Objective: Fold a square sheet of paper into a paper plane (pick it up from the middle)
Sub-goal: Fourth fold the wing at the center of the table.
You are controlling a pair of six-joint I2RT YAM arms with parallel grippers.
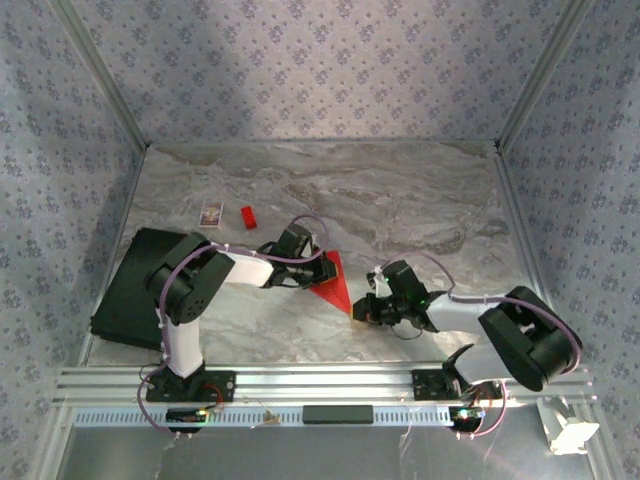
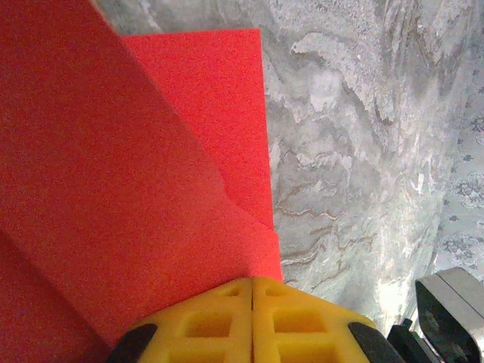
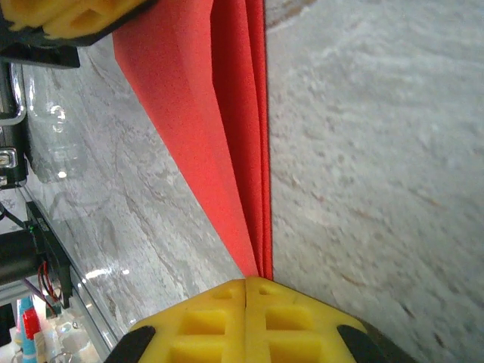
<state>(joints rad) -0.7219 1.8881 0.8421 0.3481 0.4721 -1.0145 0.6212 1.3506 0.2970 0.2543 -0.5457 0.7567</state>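
Top external view: the red paper sheet (image 1: 334, 281) is folded into a narrow triangle with its point toward the near edge of the table (image 1: 420, 200). It sits near the middle of the table, between the two arms. The left fingers (image 1: 322, 268) meet the wide far end of the sheet. The right fingers (image 1: 362, 309) meet its near point.

Left wrist view: the left fingers (image 2: 219, 327) are closed, pads pressed together, and clamped on an edge of the red paper sheet (image 2: 113, 189). An upper flap runs diagonally over a flatter lower layer that has a straight right edge. Marbled table surface (image 2: 355, 151) lies to the right of the sheet.

Right wrist view: the right fingers (image 3: 215, 325) are closed and pinch the narrow tip of the red paper sheet (image 3: 227, 113). Its stacked layers widen away from the pads toward the left fingers (image 3: 76, 15) in the upper left corner.

Whether the underside of the sheet touches the table cannot be determined.

Other items, top external view: a small patterned card (image 1: 211, 213) and a small red block (image 1: 248, 217) lie near each other but apart on the far-left area of the table. A black mat (image 1: 135, 285) lies at the left edge.
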